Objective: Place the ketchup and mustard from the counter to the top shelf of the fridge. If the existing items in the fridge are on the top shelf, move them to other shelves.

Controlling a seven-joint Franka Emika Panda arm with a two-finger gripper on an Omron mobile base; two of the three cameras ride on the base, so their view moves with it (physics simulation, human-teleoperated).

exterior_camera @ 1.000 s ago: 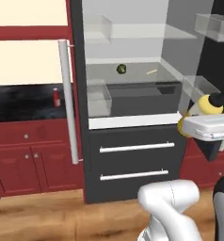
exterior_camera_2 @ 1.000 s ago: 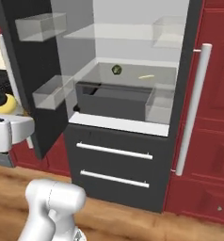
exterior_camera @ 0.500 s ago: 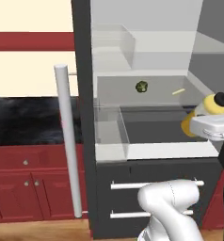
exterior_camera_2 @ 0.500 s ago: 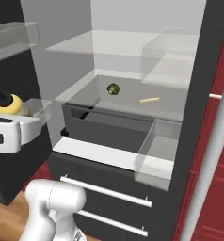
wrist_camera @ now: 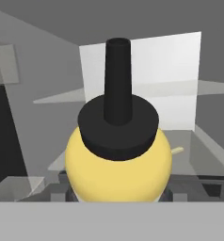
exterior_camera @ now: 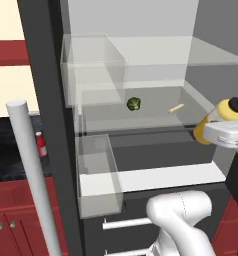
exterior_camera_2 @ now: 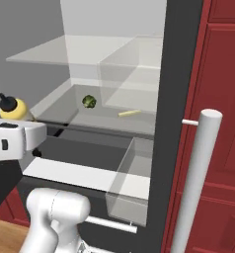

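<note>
Open fridge (exterior_camera: 141, 180), glass shelves, mustard (wrist_camera: 118, 164) in gripper (wrist_camera: 117, 195).

Sim kitchen: open fridge (exterior_camera: 141, 50), red cabinets (exterior_camera_2: 223, 99), counter (exterior_camera: 11, 160).

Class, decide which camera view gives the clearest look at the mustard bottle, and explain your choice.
The hand view: the mustard bottle sits close, with yellow body and black nozzle plain. In both base views it is small at the frame edge, partly hidden behind the white hand.
</note>
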